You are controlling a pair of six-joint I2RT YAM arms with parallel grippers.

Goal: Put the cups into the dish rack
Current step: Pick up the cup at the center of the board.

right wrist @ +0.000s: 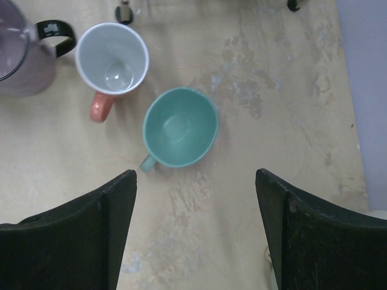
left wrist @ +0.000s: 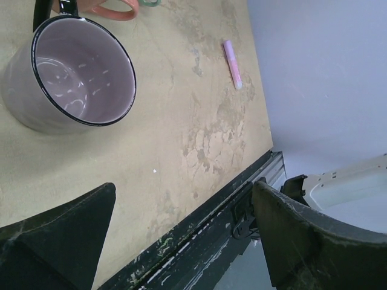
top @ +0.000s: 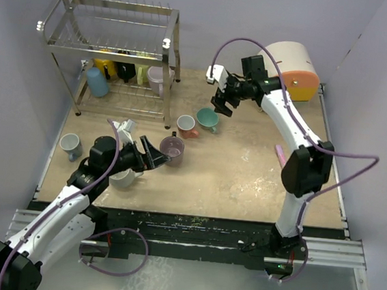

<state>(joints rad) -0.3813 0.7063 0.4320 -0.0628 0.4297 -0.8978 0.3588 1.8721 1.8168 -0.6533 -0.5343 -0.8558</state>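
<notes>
Judged partly done. Already in the dish rack (top: 107,47), on its lower tier at far left: several cups (top: 125,66), yellow, black and pale green among them. Left to load from the table (top: 245,177): purple mug (top: 172,148), salmon mug (top: 186,124), teal mug (top: 207,119), grey-blue mug (top: 69,145), white mug (top: 123,177). Left gripper (top: 155,154) just beside the purple mug, spread wide, holding nothing. Right gripper (top: 222,108) hanging above the teal mug, pointing down, also wide and empty.
</notes>
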